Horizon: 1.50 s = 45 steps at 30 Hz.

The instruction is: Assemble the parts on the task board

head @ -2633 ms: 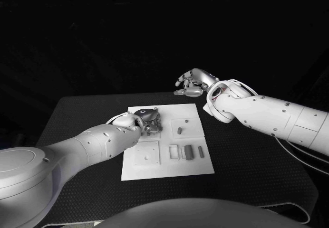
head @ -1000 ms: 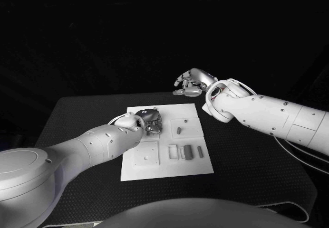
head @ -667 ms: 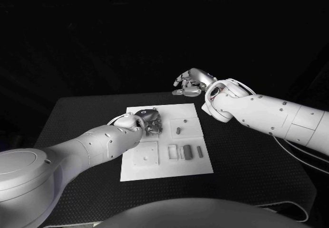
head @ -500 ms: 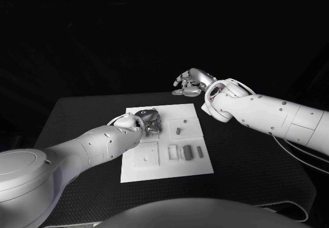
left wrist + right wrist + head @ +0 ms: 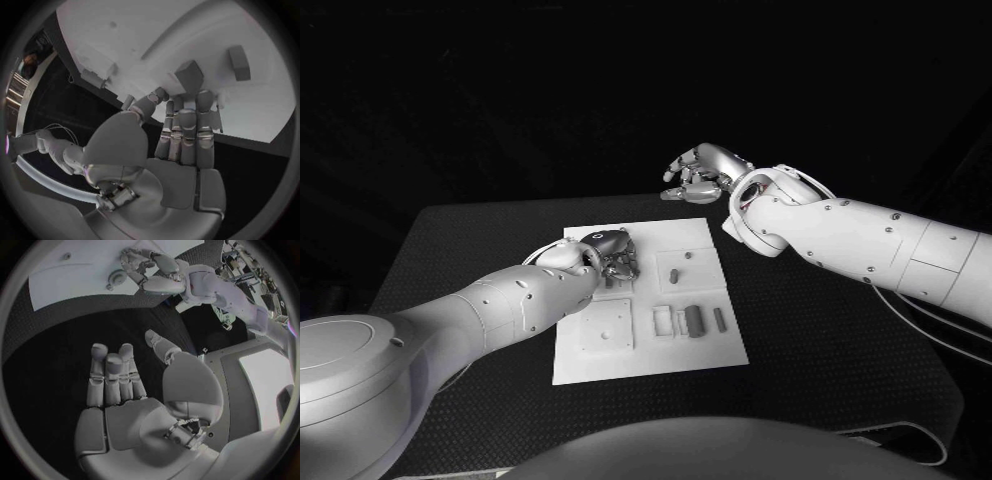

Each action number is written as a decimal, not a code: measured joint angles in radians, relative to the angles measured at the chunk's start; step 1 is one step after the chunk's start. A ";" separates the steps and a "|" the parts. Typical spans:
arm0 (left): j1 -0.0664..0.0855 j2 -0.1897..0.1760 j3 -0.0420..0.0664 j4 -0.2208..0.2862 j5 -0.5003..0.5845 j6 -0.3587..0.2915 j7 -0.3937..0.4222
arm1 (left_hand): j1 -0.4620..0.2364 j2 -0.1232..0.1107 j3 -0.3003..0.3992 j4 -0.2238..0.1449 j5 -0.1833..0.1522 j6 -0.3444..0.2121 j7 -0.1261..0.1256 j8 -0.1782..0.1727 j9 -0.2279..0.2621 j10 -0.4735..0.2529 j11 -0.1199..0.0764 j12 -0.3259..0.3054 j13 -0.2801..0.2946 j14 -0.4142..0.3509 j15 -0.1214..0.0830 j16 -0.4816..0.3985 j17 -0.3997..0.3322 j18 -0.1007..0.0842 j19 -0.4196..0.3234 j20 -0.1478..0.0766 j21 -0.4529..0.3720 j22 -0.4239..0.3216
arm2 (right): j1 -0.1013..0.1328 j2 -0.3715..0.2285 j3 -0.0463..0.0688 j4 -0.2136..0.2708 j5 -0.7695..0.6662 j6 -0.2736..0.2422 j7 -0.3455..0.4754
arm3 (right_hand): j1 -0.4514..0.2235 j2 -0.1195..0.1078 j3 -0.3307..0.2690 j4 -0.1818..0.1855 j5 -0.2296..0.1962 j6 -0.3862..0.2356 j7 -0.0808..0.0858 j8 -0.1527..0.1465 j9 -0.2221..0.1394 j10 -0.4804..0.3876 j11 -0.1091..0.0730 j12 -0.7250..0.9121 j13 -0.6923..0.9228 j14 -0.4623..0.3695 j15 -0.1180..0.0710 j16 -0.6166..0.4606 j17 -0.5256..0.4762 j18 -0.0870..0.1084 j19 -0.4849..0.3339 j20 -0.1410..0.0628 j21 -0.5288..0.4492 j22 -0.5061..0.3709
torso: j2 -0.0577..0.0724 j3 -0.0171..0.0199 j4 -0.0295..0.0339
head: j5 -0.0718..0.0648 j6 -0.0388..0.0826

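Note:
The white task board point(image 5: 646, 350) lies in the middle of the black table. My left hand point(image 5: 612, 252) is down on the board's far left part; its bent fingers point(image 5: 187, 130) reach to a grey block point(image 5: 189, 75), and I see nothing in its grip. A second grey part point(image 5: 239, 62) lies just beyond. On the board a small grey peg point(image 5: 675, 272) and grey bars point(image 5: 695, 320) lie to the right of this hand. My right hand point(image 5: 704, 172) hangs above the table's far edge, fingers point(image 5: 112, 375) apart and empty.
A pale square plate point(image 5: 606, 325) sits in the board's near left part. Black table point(image 5: 834, 350) surrounds the board on all sides. In the right wrist view my left hand point(image 5: 153, 270) shows on the board point(image 5: 69, 277).

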 measured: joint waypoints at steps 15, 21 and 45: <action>0.002 0.003 0.001 0.000 0.059 0.004 0.012 | 0.012 0.056 0.083 0.031 0.004 0.004 -0.003 0.000 -0.001 0.011 -0.003 -0.021 0.005 0.001 -0.006 0.004 -0.008 0.000 -0.008 -0.008 0.020 0.000 | 0.000 0.000 0.000 0.000 0.000 0.000 0.000 | 0.000 0.000 0.000 0.000 0.000 0.002 0.002 0.000 0.000 0.000 0.000 0.000 0.000 0.000 0.000 0.000 0.000 0.000 0.003 -0.003 0.000 0.000 | 0.000 0.0000 -0.0002 | -0.002 0.000; 0.002 0.004 0.001 0.001 0.077 0.004 0.014 | -0.015 0.031 0.071 0.030 0.004 -0.005 0.007 0.000 -0.004 0.005 0.002 -0.036 0.005 -0.002 -0.002 0.011 -0.009 0.000 -0.015 -0.003 0.031 0.000 | 0.000 0.000 0.000 0.000 0.000 0.001 0.000 | 0.000 0.000 0.000 0.000 0.000 0.002 0.002 0.000 0.000 0.000 0.000 0.000 -0.001 0.000 0.000 0.000 0.000 0.000 0.002 -0.002 0.000 0.000 | 0.000 0.0002 -0.0002 | -0.003 0.000; 0.000 0.025 0.000 -0.006 -0.001 0.001 -0.034 | -0.010 -0.051 -0.051 -0.014 -0.009 -0.054 0.023 -0.021 -0.015 -0.001 0.005 -0.055 0.021 -0.008 0.004 0.019 -0.017 0.001 -0.029 0.004 0.043 0.000 | 0.000 0.001 0.000 0.000 0.000 0.004 0.000 | 0.000 0.000 0.000 0.000 0.000 0.002 0.002 0.000 0.000 0.000 0.000 0.000 -0.001 0.000 0.000 0.000 0.000 0.000 0.002 -0.002 0.000 0.000 | 0.000 0.0005 -0.0011 | -0.006 0.000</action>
